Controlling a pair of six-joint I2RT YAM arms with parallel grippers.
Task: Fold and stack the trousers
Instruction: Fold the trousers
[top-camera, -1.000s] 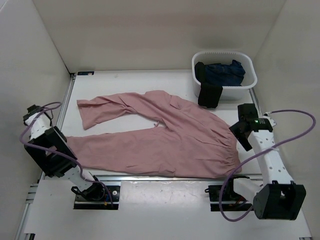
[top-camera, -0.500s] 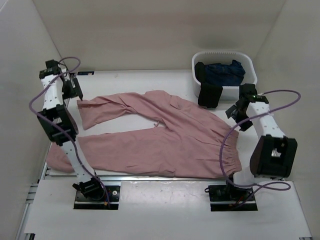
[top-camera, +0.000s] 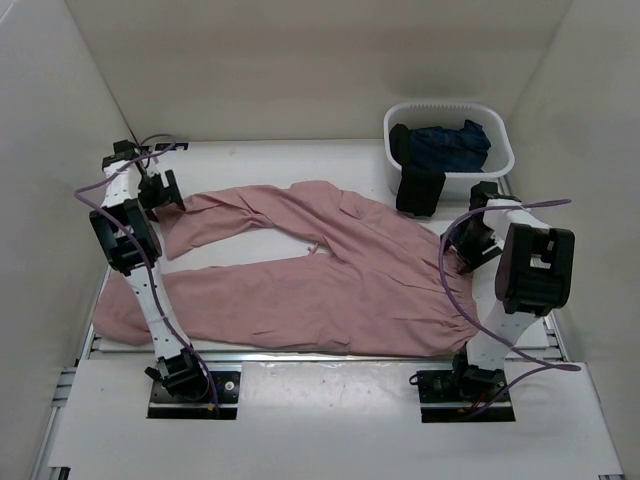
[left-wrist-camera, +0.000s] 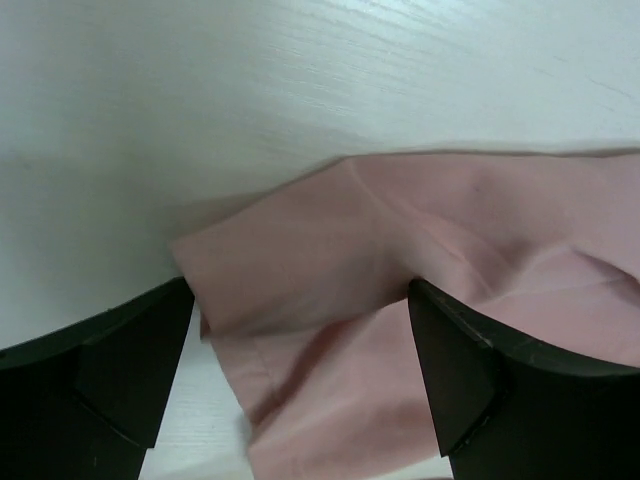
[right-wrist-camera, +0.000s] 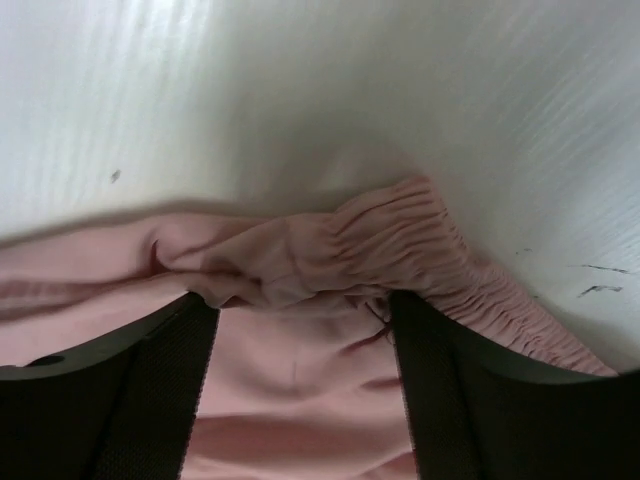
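- Trousers (top-camera: 330, 270) of dusty-pink thin fabric lie spread out on a white counter (top-camera: 260, 160), seen from above, with the waist to the right and both long legs running to the left.
- The far leg angles toward the far left corner. The near leg runs along the near edge, and its end reaches the counter's left side, partly hidden behind the left arm.
- The gathered waistband (right-wrist-camera: 430, 240) sits at the right end of the garment, puckered into small folds.
- The left hand (top-camera: 165, 190) is lowered at the hem of the far leg. Its jaws are spread wide and grip nothing.
- In the left wrist view, the two dark fingers (left-wrist-camera: 100, 370) stand on either side of the hem's folded corner, with pink cloth filling the gap between them. Whether the tips touch the cloth cannot be told.
- The right hand (top-camera: 468, 245) is lowered at the far corner of the waistband. Its jaws are also parted wide and clamp nothing.
- In the right wrist view, its fingers (right-wrist-camera: 120, 390) flank a wrinkled bunch of fabric just beside the waistband.
- A white basket (top-camera: 500, 165) stands in the far right corner of the counter, just beyond the trousers' waist.
- A dark blue garment (top-camera: 450, 145) lies inside the basket, and a black garment (top-camera: 420, 190) hangs over its near left rim.
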